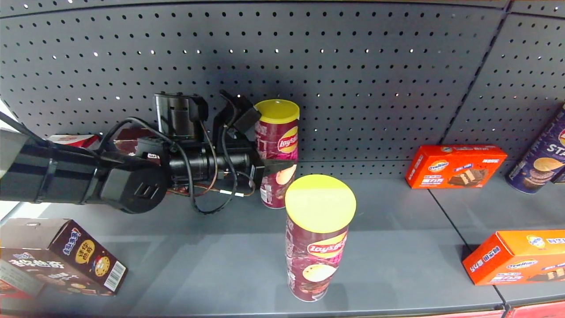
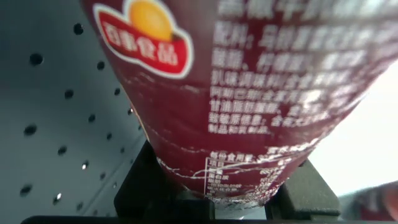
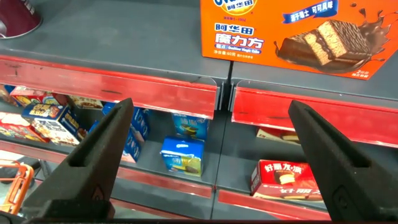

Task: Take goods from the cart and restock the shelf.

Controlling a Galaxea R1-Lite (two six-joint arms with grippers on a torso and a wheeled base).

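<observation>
A maroon chip can (image 1: 277, 132) with a yellow lid stands upright at the back of the grey shelf (image 1: 397, 247), close to the pegboard. My left gripper (image 1: 278, 160) comes in from the left and is shut on it around the middle. In the left wrist view the can (image 2: 249, 93) fills the space between the dark fingers (image 2: 144, 186). A second, matching can (image 1: 318, 247) stands upright nearer the front edge, free of any gripper. My right gripper (image 3: 214, 174) is open and holds nothing, hanging in front of the shelf's red price rail (image 3: 124, 81).
Orange snack boxes lie at the right, one at the back (image 1: 454, 165) and one at the front (image 1: 516, 256). A dark blue can (image 1: 538, 163) stands at the far right. Brown cookie boxes (image 1: 57, 260) sit at the front left. Lower shelves hold small packs (image 3: 183, 155).
</observation>
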